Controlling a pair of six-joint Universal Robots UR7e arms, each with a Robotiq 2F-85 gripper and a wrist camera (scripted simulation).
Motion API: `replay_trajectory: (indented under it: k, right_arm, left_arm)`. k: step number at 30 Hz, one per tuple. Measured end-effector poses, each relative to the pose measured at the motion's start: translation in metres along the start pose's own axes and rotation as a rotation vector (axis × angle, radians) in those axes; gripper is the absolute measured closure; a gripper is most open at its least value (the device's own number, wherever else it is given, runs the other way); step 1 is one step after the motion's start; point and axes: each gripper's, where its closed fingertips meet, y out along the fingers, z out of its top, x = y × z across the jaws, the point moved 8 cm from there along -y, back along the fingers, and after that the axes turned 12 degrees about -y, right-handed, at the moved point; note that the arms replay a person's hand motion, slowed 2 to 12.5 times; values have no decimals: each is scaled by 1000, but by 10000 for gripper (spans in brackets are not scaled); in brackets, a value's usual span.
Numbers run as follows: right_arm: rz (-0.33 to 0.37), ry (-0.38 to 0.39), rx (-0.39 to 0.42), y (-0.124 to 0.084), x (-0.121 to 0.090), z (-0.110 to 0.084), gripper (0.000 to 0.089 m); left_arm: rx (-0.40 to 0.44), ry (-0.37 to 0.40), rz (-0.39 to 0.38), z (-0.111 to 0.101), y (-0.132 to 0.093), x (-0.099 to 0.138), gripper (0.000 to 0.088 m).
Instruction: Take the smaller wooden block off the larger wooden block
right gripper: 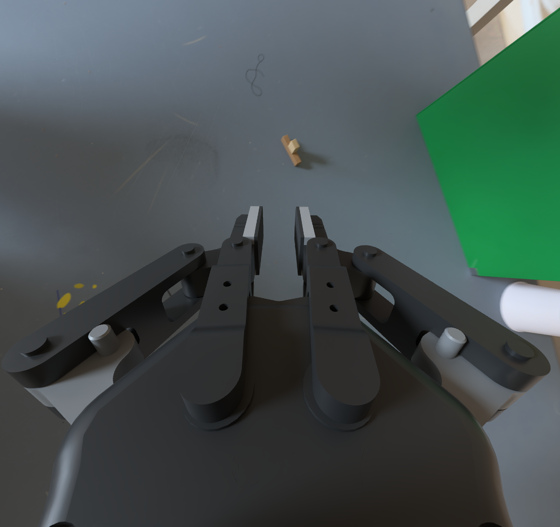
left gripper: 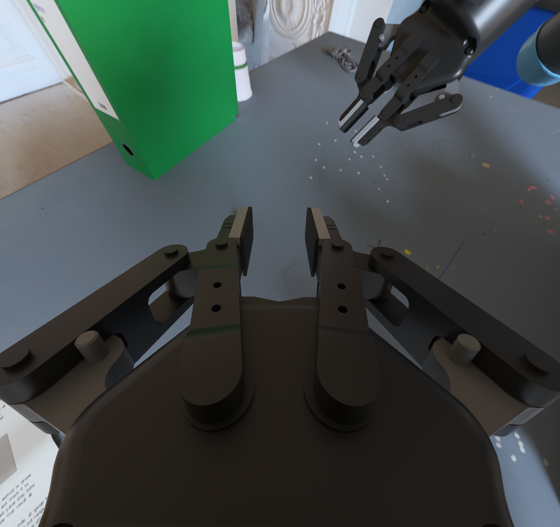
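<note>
Two wooden blocks sit mid-frame in my right wrist view: the larger wooden block (right gripper: 291, 151), a tan elongated bar lying flat on the table (right gripper: 121, 57), and the smaller wooden block (right gripper: 293, 145), a paler stubby piece resting on top of it, crosswise near the middle. Both cast a short shadow to the lower right. They lie well ahead of my right gripper (right gripper: 279, 218), whose fingers are parted with a narrow gap and nothing between them. Pads (right gripper: 253, 221) are flat, pale grey strips on matte black linkages.

Table is matte grey, scuffed, with scratch marks, a thin looped scribble in the upper centre and yellow paint spots at lower left. A green binder (right gripper: 500, 179), smooth and flat-sided, fills the right edge; a white cylinder (right gripper: 530, 309) pokes in below it.

Left wrist view: my left gripper (left gripper: 279, 221) hangs over bare table, fingers released and apart, holding nothing. Blocks not visible here. Green binder (left gripper: 151, 57) stands upright at upper left, white spine label, round finger hole low on the spine. White paper cup (left gripper: 242, 72) just behind it. My right gripper (left gripper: 353, 133) shows at upper right, tilted down, empty. Pale specks and red flecks dot the table (left gripper: 121, 224); a printed sheet (left gripper: 15, 482) at lower left.
</note>
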Motion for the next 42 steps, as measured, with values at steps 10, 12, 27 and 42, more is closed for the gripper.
replay_trajectory:
  k: [10,12,27,42]
  right_arm:
    - [106,15,18,78,-18,-7,652]
    - [94,-14,4,94,-13,-9,647]
    - [61,-240,-16,182,24,11,724]
    - [132,-451,-40,208,37,14,679]
  left_arm:
    - [-106,16,19,-32,10,6,572]
    - [-108,10,15,-34,11,7,572]
    - [-119,2,18,-53,15,13,595]
    - [-126,-29,8,-65,25,-3,608]
